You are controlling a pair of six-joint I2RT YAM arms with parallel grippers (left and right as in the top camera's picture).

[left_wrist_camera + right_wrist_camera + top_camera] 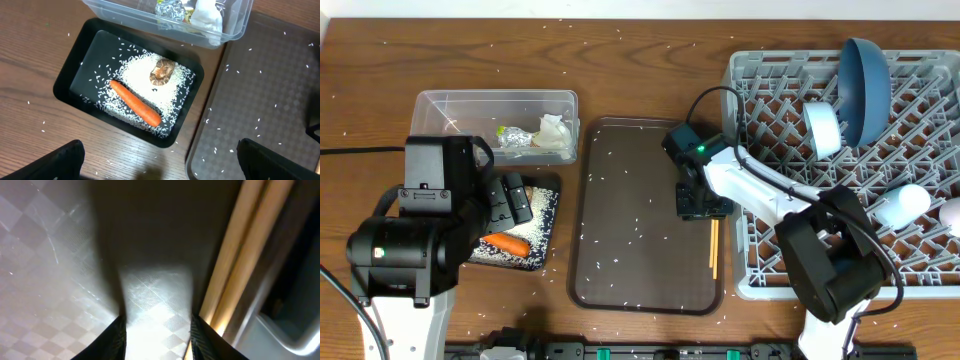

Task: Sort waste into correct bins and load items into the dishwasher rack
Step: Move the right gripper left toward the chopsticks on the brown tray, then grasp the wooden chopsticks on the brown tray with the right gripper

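Overhead, the thin wooden chopsticks [714, 248] lie side by side on the right edge of the dark brown serving tray [640, 150], beside the grey pegged dishwasher rack [770, 270], with the right gripper [701, 205] at their upper end. The left wrist view shows the left gripper [160, 155], fingers spread wide, above the shallow black tray [72, 80] left of the serving tray, where a smooth orange carrot [135, 103] lies on white rice grains [140, 80]. In the right wrist view, the right gripper's dark fingers [116, 332] stand apart over the serving tray's checkered surface, with the chopsticks just outside one.
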